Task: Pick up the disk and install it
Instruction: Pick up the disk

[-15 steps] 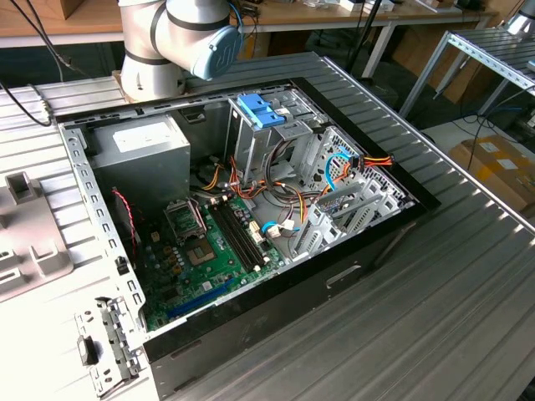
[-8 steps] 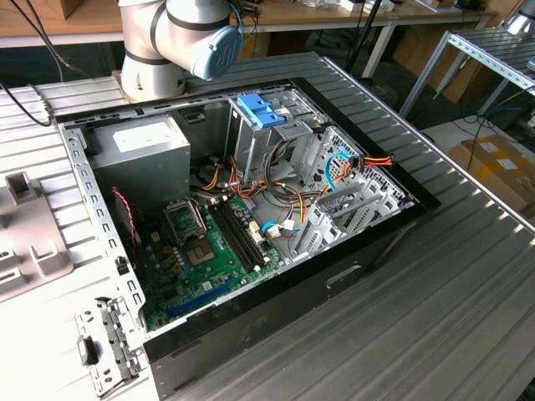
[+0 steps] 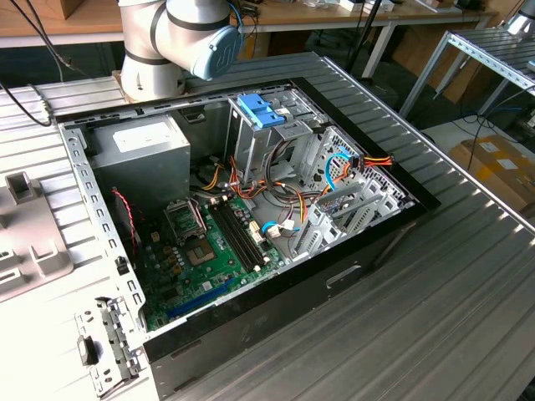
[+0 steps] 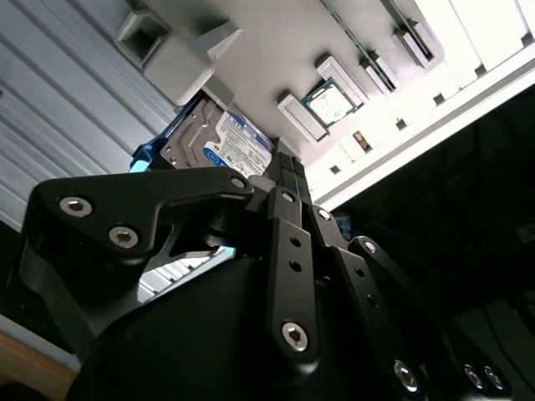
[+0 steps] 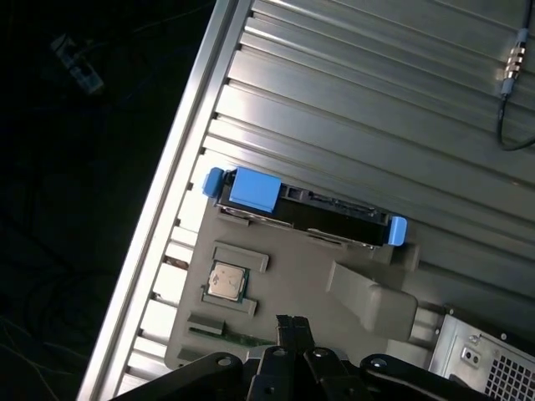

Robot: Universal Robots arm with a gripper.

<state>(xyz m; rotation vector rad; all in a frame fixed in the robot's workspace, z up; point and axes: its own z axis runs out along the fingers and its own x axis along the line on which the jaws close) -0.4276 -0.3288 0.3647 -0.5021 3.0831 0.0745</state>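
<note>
The disk (image 5: 305, 209) lies along one edge of a pale grey tray (image 5: 292, 271), its long side against the tray's rim where that meets the ribbed metal table (image 5: 376, 100). Its light-blue carrier shows at both ends, and the brighter blue end tab (image 5: 253, 190) sits at the end nearer the table's border. In the second wrist view the disk (image 4: 221, 142) shows its labelled face, partly hidden behind the black linkage. I judge it to be stiff and fairly heavy for its size, with smooth metal faces that could slip. It should not be knocked or dropped, and the carrier's plastic would flex more than the drive body. The two long, straight sides look like the safest place to grip, near the middle so the weight balances. The tab seems too thin and springy to carry it. A processor chip (image 5: 226, 281) sits in its own pocket on the same tray, near the disk but apart from it. The gripper (image 5: 292, 322) hangs above the tray on the chip's side of the disk, and in both wrist views its fingers appear drawn together with nothing between them. In the exterior view the open computer case (image 3: 251, 309) lies on the table, with a blue carrier piece (image 3: 257, 109) standing up in its drive cage.
</note>
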